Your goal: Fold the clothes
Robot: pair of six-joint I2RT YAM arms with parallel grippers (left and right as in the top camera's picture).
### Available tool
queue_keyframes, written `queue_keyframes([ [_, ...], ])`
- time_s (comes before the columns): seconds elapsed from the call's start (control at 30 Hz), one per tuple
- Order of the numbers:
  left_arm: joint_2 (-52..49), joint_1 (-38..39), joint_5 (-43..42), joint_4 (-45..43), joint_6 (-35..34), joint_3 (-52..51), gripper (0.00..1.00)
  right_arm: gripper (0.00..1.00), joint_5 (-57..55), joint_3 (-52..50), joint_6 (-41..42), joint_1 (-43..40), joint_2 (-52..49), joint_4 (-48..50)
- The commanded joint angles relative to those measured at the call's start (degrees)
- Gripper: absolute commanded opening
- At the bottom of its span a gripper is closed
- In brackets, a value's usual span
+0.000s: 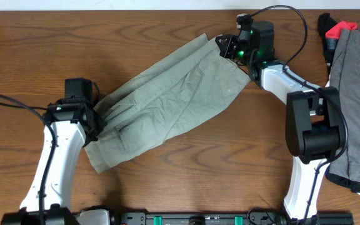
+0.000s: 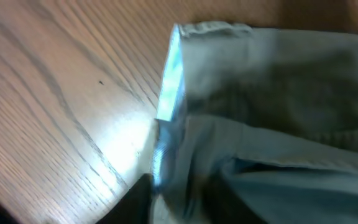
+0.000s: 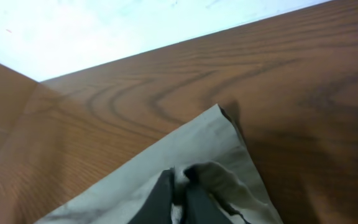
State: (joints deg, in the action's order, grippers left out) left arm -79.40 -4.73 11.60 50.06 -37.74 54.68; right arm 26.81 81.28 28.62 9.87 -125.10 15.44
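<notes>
The khaki shorts (image 1: 167, 100) lie stretched diagonally across the table, from lower left to upper right. My left gripper (image 1: 97, 119) is partly open at the waistband end; the left wrist view shows the pale blue lining (image 2: 169, 93) between the dark fingers (image 2: 166, 199). My right gripper (image 1: 225, 47) is shut on a pinch of the leg hem at the upper right; in the right wrist view its fingers (image 3: 179, 193) clamp a bunched fold of the shorts (image 3: 216, 180).
A darker grey garment (image 1: 355, 100) lies at the right edge of the table, with a black and red cloth (image 1: 336, 31) at its top. A black bar runs along the front edge (image 1: 192, 219).
</notes>
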Motion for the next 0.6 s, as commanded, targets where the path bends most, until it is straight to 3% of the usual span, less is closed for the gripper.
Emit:
queue_keyframes([
  [0.0, -2.08, -0.24, 3.63, -0.28, -1.60, 0.70, 0.49, 0.22, -1.95, 0.79, 0.09, 0.28, -0.94, 0.42],
  [0.07, -2.60, -0.24, 4.15, -0.33, -1.55, 0.70, 0.50, 0.45, -1.86, 0.79, 0.07, 0.26, -0.94, 0.44],
  [0.17, -1.70, -0.24, 4.15, -0.66, 0.81, 1.05, 0.49, 0.62, 1.46, 0.81, 0.07, -0.96, -0.92, 1.14],
  [0.27, 0.81, -0.24, 4.11, 1.16, 3.04, 2.99, 0.49, 0.72, 7.93, 0.81, 0.07, -3.39, -0.72, 1.03],
  [0.37, 4.46, -0.22, 2.21, 2.99, 6.05, 5.46, 0.45, 0.60, 15.58, 0.81, 0.07, -6.32, 0.35, -2.38],
  [0.47, 8.35, 0.11, -9.38, 0.57, 14.58, 5.79, 0.26, 0.44, 20.15, 0.81, 0.00, -8.15, 1.88, -12.20],
  [0.57, 8.26, 1.62, -14.23, -1.38, 19.89, 4.90, 0.14, 0.30, 23.96, 0.81, -0.94, -7.19, 1.99, -18.34],
])
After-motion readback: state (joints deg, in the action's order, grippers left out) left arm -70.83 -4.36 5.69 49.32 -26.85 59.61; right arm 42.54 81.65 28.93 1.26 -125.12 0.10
